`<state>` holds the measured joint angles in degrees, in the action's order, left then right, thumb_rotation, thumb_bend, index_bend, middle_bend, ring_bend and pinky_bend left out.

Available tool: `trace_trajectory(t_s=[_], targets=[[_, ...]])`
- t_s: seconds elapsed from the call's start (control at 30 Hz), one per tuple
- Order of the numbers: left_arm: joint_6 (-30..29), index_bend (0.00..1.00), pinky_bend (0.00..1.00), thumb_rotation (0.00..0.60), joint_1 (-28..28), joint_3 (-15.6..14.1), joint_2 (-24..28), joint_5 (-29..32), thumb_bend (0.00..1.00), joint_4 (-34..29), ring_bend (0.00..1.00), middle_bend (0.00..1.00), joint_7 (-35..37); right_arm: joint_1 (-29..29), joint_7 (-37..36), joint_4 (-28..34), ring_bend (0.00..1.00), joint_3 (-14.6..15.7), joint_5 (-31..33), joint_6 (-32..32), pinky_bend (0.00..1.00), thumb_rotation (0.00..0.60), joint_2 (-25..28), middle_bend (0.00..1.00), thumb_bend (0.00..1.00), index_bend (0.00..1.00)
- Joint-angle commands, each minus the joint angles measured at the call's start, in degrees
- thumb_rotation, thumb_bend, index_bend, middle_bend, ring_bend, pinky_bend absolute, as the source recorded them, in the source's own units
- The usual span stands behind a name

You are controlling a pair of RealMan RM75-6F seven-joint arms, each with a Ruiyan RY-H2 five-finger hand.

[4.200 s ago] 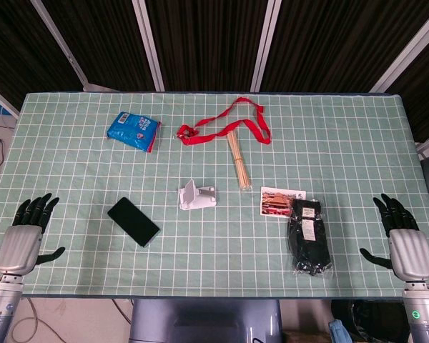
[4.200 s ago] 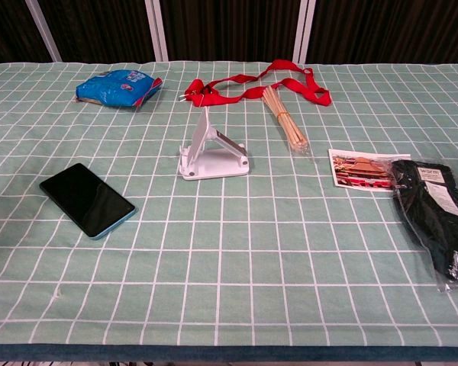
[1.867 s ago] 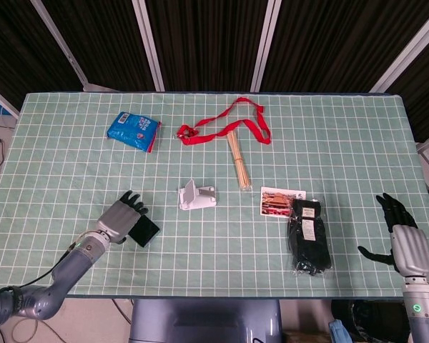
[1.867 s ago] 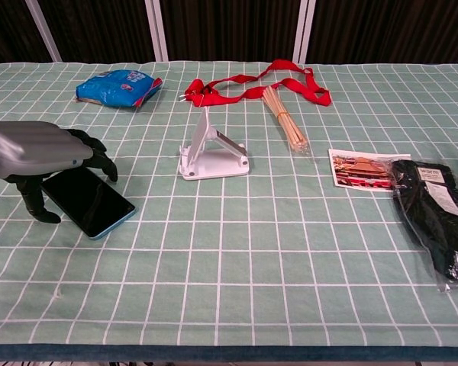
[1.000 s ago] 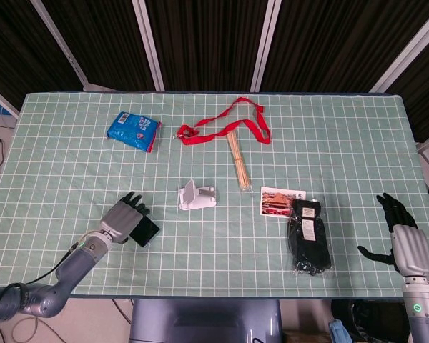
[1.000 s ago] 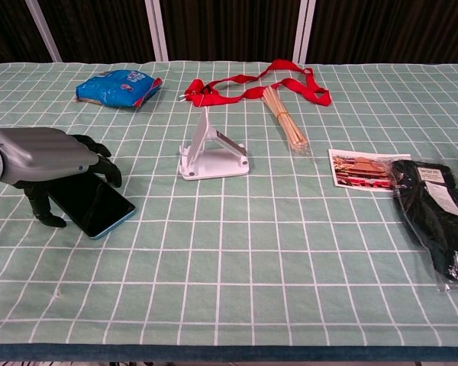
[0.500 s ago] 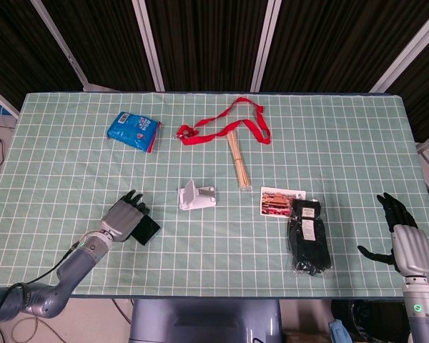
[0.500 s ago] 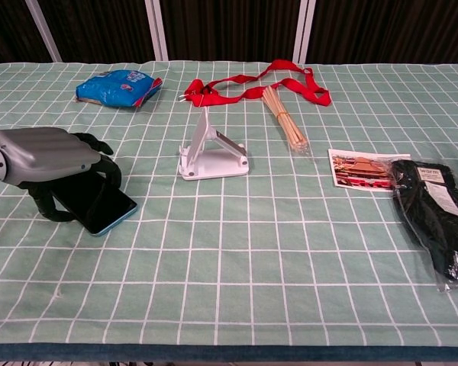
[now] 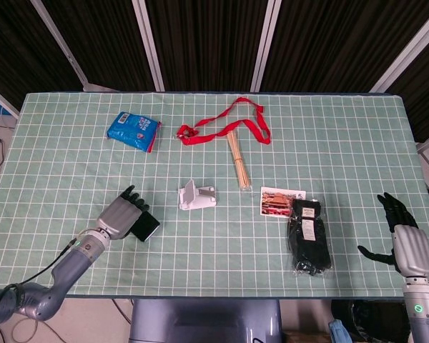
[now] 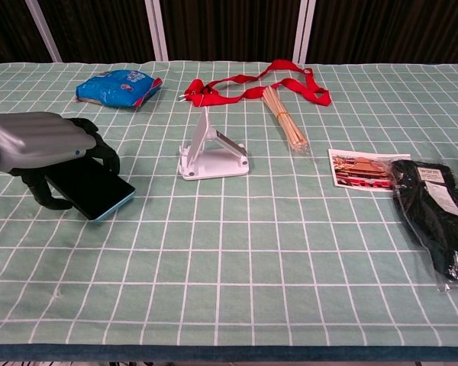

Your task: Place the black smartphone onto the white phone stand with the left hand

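Observation:
The black smartphone (image 9: 146, 229) (image 10: 94, 192) lies at the front left of the table, with most of it covered by my left hand (image 9: 119, 216) (image 10: 44, 145). That hand grips the phone from above, fingers curled round its far edge and thumb under its near edge. The phone's right end looks slightly raised off the cloth. The white phone stand (image 9: 196, 196) (image 10: 212, 152) sits upright to the right of the phone, a few grid squares away. My right hand (image 9: 406, 239) hovers above the table's front right corner, fingers apart and holding nothing.
A blue snack packet (image 9: 134, 131) lies at the back left. A red lanyard (image 9: 225, 125) and a bundle of bamboo sticks (image 9: 237, 158) lie behind the stand. A postcard (image 9: 282, 200) and a black bagged item (image 9: 309, 236) are to the right.
My left hand came in from the table's left edge, settled over the phone, closed its fingers round it, and has now lifted slightly with it. The right hand has barely moved.

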<state>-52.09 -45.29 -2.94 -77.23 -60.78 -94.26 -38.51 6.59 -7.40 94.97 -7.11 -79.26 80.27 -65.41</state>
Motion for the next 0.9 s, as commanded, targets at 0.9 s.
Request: trace_trajectory(t_s=[0.9], targets=[[-12.2, 0.59, 0.00, 0.600, -2.0, 19.2, -10.1, 19.4, 0.53, -8.8, 0.15, 0.66, 9.4, 0.1, -1.3, 0.5, 0.00, 0.0, 0.6, -0.9, 0.15, 0.600, 0.5, 0.00, 0.11, 0.00]])
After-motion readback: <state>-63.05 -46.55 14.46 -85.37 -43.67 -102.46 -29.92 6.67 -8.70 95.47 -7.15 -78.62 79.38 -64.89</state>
